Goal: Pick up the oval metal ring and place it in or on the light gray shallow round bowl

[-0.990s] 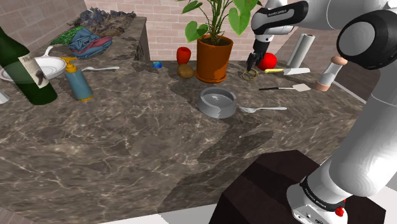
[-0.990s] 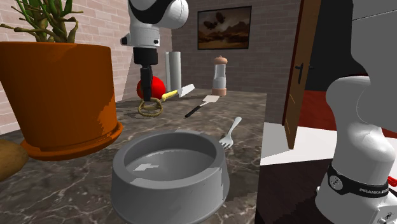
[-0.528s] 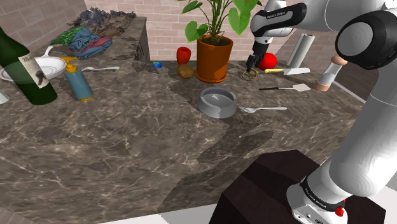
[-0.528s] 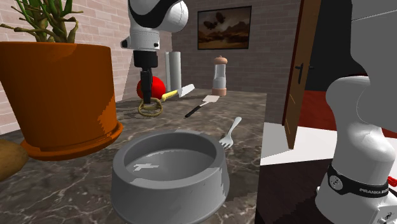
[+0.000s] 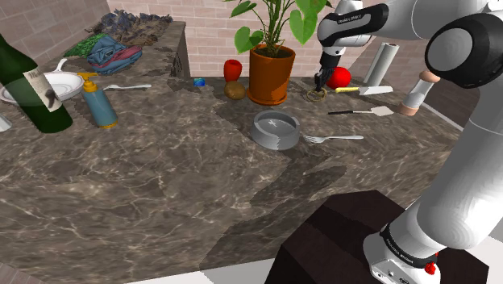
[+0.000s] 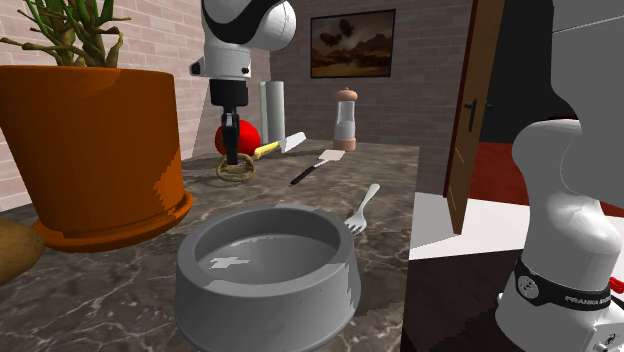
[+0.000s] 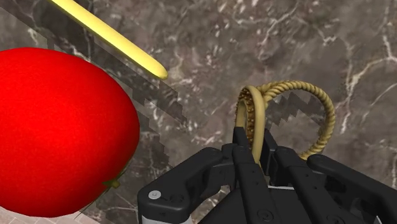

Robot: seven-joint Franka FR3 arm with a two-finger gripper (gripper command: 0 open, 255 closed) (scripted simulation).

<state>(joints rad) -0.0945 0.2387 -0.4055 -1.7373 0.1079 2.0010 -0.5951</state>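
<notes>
Ring [image 7: 253, 118], oval and gold-coloured, stands on edge between the black fingers of the gripper [image 7: 254, 151], which are drawn in narrow and pinch its thin rim. A twisted, rope-patterned loop [image 7: 321, 111] of the same colour curves out to one side; whether it is joined to the band I cannot tell. All this is at the far end of the dark, white-veined stone counter [image 5: 161, 177], just beside a smooth red round fruit [image 7: 57, 127] and near the orange plant pot [image 5: 270, 74]. The bowl [image 5: 276, 137] is plain grey and steep-walled with a rounded lip. It sits apart, nearer the stand.

The hold looks slight, in my judgement. A hard, slick band gripped by its edge may swivel or slip out on the way across, and the loop hanging off to one side would help it turn. Carried low, it could catch the bowl's lip. The fruit is close enough to be nudged and roll.
</notes>
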